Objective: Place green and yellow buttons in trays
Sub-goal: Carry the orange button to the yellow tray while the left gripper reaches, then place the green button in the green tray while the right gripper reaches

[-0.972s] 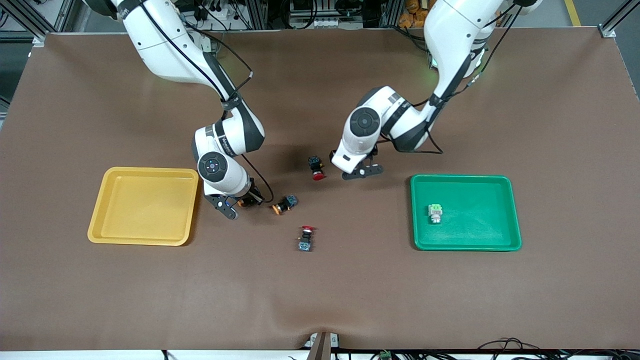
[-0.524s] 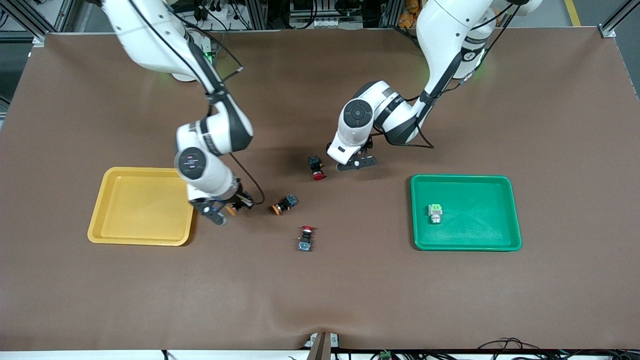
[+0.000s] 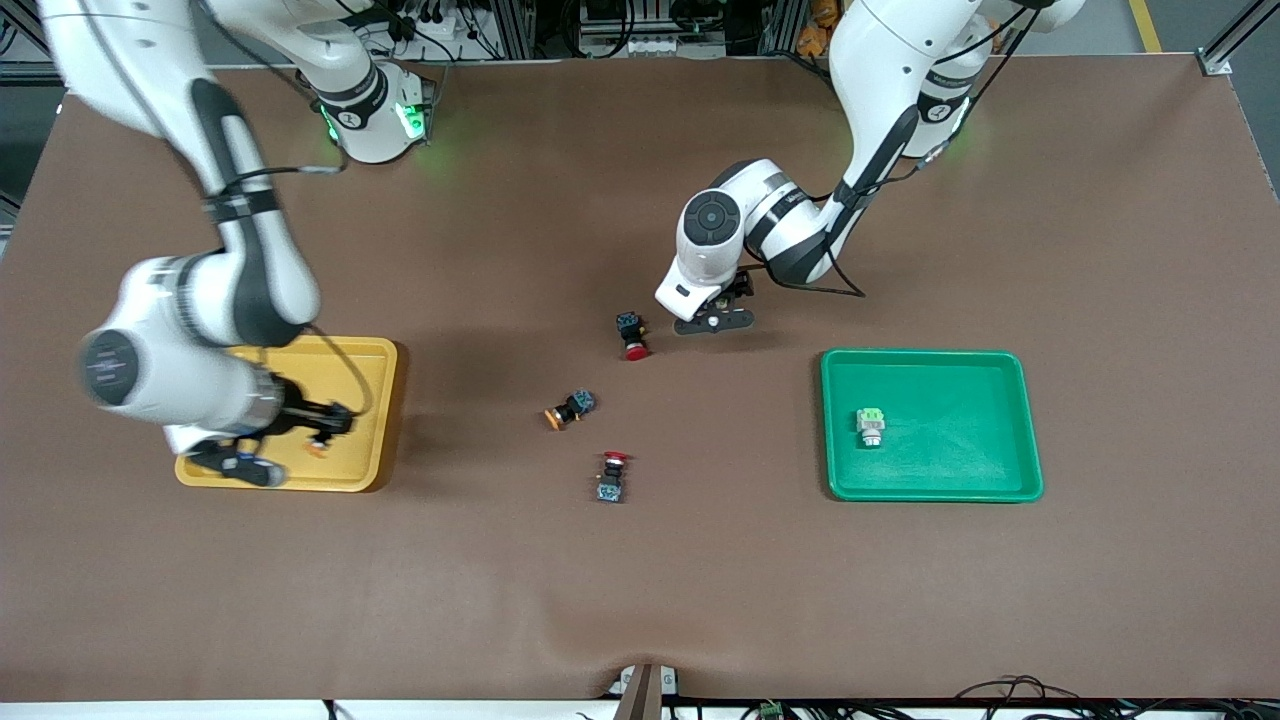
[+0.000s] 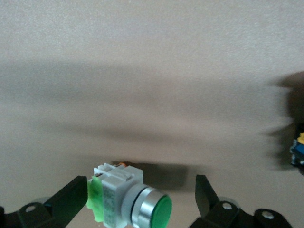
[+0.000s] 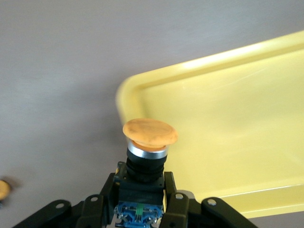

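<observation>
Fingers point(image 5: 173, 202) of the right gripper point(image 5: 140, 209) clamp a dark-bodied, orange-yellow-capped push-button point(image 5: 148, 142) above the yellow plastic tray point(image 3: 300, 470) rim; early release risks landing outside. Left gripper point(image 4: 137, 209) fingers straddle, spread wide, a grey-white, green-capped push-button point(image 4: 126, 202) on the surface.

1 button point(image 3: 871, 426) in tray point(image 3: 1010, 480), 4 buttons point(image 3: 570, 408) on table point(image 3: 640, 580) between trays

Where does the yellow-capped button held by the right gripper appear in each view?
Front view: held yellow-capped button, small, over the yellow tray, in the right gripper.
Left wrist view: not in it.
Right wrist view: large, at the lower middle.
Shared landmark: the yellow tray.
</observation>
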{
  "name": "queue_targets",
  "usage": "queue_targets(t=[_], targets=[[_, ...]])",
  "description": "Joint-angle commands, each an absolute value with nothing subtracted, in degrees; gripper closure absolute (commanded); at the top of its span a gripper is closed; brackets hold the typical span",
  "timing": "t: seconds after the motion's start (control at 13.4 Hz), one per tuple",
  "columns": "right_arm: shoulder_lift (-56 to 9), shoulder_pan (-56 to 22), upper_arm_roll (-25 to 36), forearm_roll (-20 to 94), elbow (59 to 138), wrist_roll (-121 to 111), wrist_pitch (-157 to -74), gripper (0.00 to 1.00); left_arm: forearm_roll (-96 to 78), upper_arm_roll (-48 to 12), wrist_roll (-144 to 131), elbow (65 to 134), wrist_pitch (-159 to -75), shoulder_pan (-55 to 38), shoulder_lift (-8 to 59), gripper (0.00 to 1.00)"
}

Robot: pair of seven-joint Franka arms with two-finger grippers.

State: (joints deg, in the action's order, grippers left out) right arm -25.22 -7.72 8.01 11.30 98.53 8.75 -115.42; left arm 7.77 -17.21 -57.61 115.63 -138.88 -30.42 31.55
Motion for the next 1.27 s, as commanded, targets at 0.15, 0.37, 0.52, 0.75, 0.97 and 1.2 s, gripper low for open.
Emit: queue_targets(t=[0.15,0.37,0.52,0.75,0.97,1.2], targets=[[-25.3,2.5,6.6,10.2,95.5,-6.8,-109.1,0.82,9.1,-17.2,-60.0,118.6,-140.1,-30.4,29.8,0.1],[-25.4,2.6,6.5,7.5,95.5,-7.2,-109.1,0.13,9.1,-17.2,-60.6,118.5,-139.6,-30.1,29.8,0.79],[-25.5,1.9,6.2,7.2,95.0,-7.1,-109.1,0.0,9.1,-17.2,-61.4,118.0,-138.7,-30.1,29.3,0.98],[-26.4,-4.5,6.1,7.8,93.0,-5.2,-109.2,0.0,9.0,-17.2,-60.6,117.1,-134.3,-28.6,26.5,1.0],[-29.6,-10.9,6.0,8.1,90.0,8.1,-109.8,0.0,9.0,-17.3,-56.3,116.7,-130.1,-25.1,23.0,1.0],[-32.6,-17.2,6.0,8.3,89.1,17.1,-113.8,0.0,9.1,-17.3,-47.1,117.2,-127.3,-18.4,20.9,1.0]])
